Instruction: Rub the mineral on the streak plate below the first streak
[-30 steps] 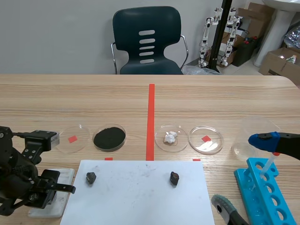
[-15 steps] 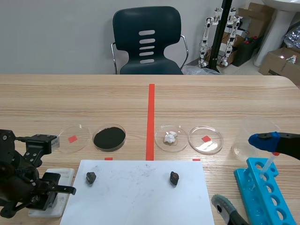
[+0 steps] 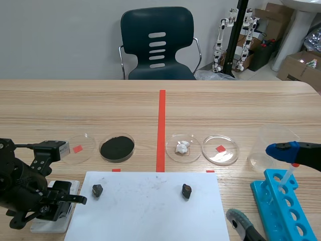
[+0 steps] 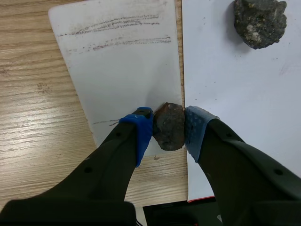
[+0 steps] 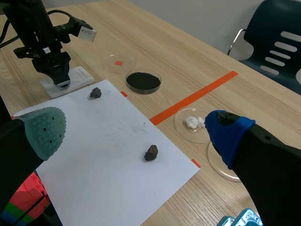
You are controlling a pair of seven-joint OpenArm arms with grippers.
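Left arm has edged right since a second ago. Left gripper (image 4: 168, 128) pads clamped tight on the dark mineral (image 4: 170, 133), which sits on the white streak plate (image 4: 117, 70) at its near right edge, beside the paper sheet (image 4: 235, 94). Two grey streaks (image 4: 117, 30) at the plate's far end. Right gripper (image 5: 136, 134) spread wide, holding nothing, near right.

Dark brown mineral (image 4: 168, 126), white streak plate (image 4: 123, 80) (grey streaks (image 4: 120, 21)).
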